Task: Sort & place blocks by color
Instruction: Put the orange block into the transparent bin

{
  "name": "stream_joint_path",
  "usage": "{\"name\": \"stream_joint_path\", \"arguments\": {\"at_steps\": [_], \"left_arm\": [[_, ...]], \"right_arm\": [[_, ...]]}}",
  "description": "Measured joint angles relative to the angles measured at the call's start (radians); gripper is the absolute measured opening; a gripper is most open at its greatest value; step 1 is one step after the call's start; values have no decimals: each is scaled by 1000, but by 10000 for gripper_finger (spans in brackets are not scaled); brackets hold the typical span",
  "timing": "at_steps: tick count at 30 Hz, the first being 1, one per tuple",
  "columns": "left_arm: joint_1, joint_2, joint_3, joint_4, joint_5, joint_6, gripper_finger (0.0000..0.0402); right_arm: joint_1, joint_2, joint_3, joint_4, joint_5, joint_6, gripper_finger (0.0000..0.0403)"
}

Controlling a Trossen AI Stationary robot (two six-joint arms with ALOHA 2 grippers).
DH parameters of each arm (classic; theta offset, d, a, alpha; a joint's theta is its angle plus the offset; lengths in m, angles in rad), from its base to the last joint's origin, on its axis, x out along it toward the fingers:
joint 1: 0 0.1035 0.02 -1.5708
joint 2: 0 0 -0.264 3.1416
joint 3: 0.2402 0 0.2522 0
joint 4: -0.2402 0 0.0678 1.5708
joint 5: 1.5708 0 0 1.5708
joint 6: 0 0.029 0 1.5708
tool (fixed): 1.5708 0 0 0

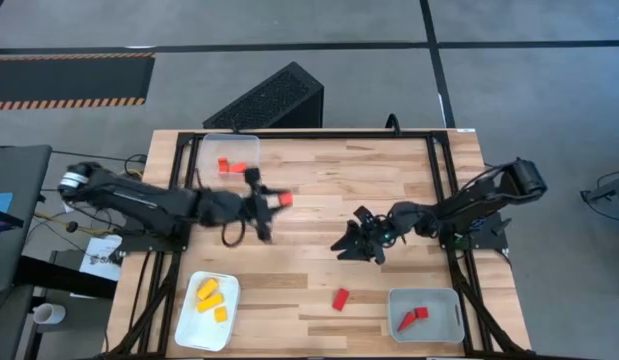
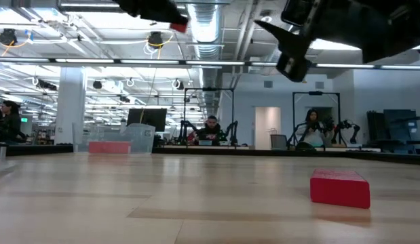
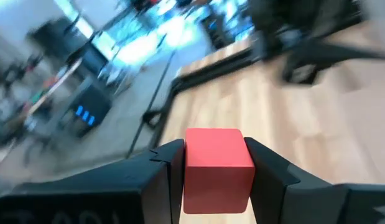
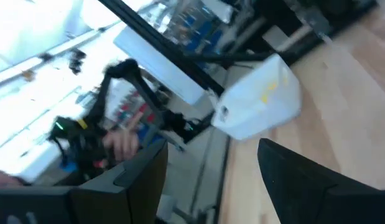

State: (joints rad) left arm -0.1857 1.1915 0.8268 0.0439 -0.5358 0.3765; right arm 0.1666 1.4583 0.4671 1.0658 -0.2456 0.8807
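My left gripper [image 1: 276, 206] hangs above the table's middle, shut on a small red cube [image 3: 217, 168], which also shows in the low view [image 2: 178, 26]. My right gripper [image 1: 351, 243] is open over the table right of centre, holding nothing; its fingers [image 4: 304, 180] stand wide apart. Another red block [image 1: 340, 298] lies flat on the wood near the near edge and looks large in the low view [image 2: 340, 187]. Red blocks [image 1: 224, 165] sit in the clear tray, yellow blocks [image 1: 211, 297] in the white tray, and a red wedge and a small red block in the near-right tray. My left gripper pinches the red cube by two opposite side faces [image 3: 191, 171] between its two fingers. Its top face and front face show between them. The cube is lifted clear of the table, high above the wood in the low view.
A clear tray [image 1: 215, 146] stands at the far-left corner, a white tray [image 1: 189, 330] at the near-left, and a pale tray [image 1: 451, 300] at the near-right. A black frame rims the table. A dark box [image 1: 269, 98] sits beyond the far edge. People sit in the room behind.
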Motion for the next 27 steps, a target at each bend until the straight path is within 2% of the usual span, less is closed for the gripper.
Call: {"name": "stream_joint_path", "arguments": {"at_steps": [4,9,14,17,20,23,27], "left_arm": [[163,-144,0,-232,71,-120,102],[456,-270,-68,-315,243,-243,108],[773,-262,-150,-346,333,-340,107],[926,-206,-177,-349,477,-374,103],[1001,-164,-188,-317,643,-358,103],[1011,-148,-211,-232,811,-325,103],[976,-167,-245,-46,1187,-262,103]], "right_arm": [[47,-31,0,-111,97,-30,272],[77,-33,0,-149,156,-54,272],[75,-33,0,-167,183,-66,272],[76,-33,0,-170,183,-67,272],[76,-33,0,-176,180,-67,272],[75,-33,0,-179,181,-68,272],[76,-32,0,-202,192,-70,272]]}}
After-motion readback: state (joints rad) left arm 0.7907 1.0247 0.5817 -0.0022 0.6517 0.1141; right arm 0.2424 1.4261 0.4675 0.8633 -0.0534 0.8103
